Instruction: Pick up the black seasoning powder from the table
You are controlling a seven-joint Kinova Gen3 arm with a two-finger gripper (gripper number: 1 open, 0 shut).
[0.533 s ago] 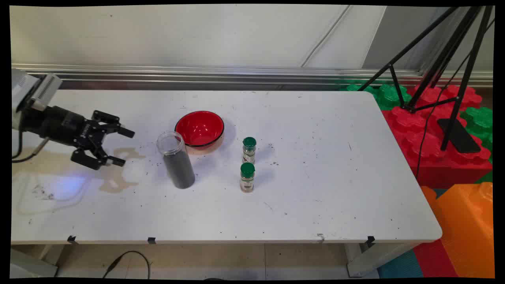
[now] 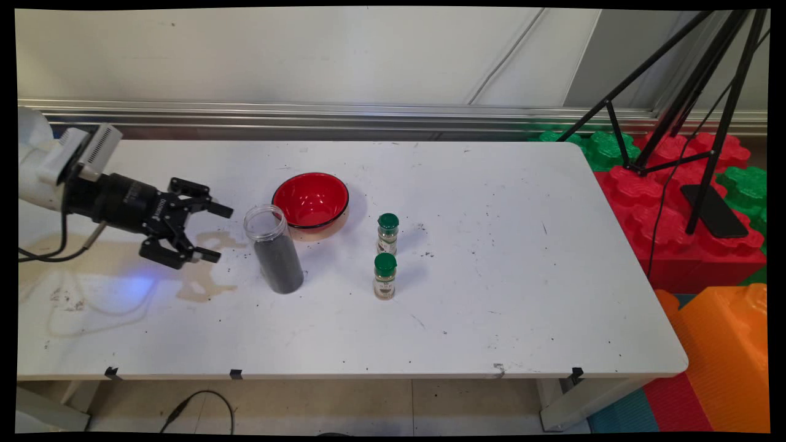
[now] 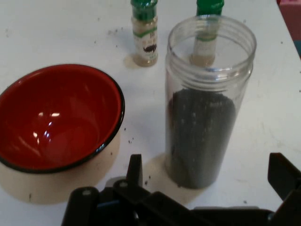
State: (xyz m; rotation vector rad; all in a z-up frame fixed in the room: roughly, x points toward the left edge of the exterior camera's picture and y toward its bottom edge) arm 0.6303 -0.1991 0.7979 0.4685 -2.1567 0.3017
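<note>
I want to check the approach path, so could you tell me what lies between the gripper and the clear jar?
Only bare table, stained brownish there; the main view shows the open gripper apart from the clear jar of dark grains.

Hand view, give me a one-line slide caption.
Open pincer faces a clear jar of dark grains, red bowl beside it, two spice bottles behind.

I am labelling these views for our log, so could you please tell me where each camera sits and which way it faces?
Main view: fixed above the table's near side, looking down across it toward the wall; the arm and open tool enter from the left.
Hand view: on the hand, looking along the tool at the jar; linkage and fingers show at the bottom.
Shared: jar, red bowl, two green-capped bottles.
</note>
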